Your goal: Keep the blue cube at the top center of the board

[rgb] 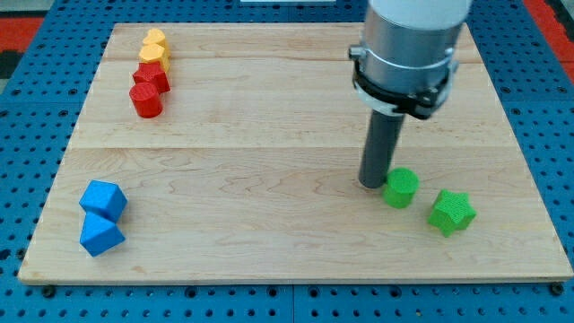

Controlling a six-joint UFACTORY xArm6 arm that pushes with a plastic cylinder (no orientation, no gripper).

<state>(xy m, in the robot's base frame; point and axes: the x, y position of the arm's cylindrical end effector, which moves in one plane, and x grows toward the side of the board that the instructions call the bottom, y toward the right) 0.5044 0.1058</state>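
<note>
Your tip [373, 184] is down on the board [269, 135], right of centre, and it sits hard up against the left edge of the green cylinder [401, 187], touching or all but touching. It's a bare rod, so there is nothing to open or close and nothing held.

Now look where the blue cube [104, 199] is: far off to the tip's left and slightly toward the view's bottom, well apart, down in the board's lower left corner. A second blue block [99, 234] sits touching it just below; the task means the upper one, the lower is triangular.

So the target spot, top centre, lies up and left of your tip, and the cube lies far left and slightly down from it. By my reading you'll have to cross the whole board and come in from the cube's lower left to shove it up and right.

The arm stands upright over the tip. Green star [451, 212] lies beyond the cylinder to the right; red [148, 89] and yellow [154, 47] blocks are far up-left.
</note>
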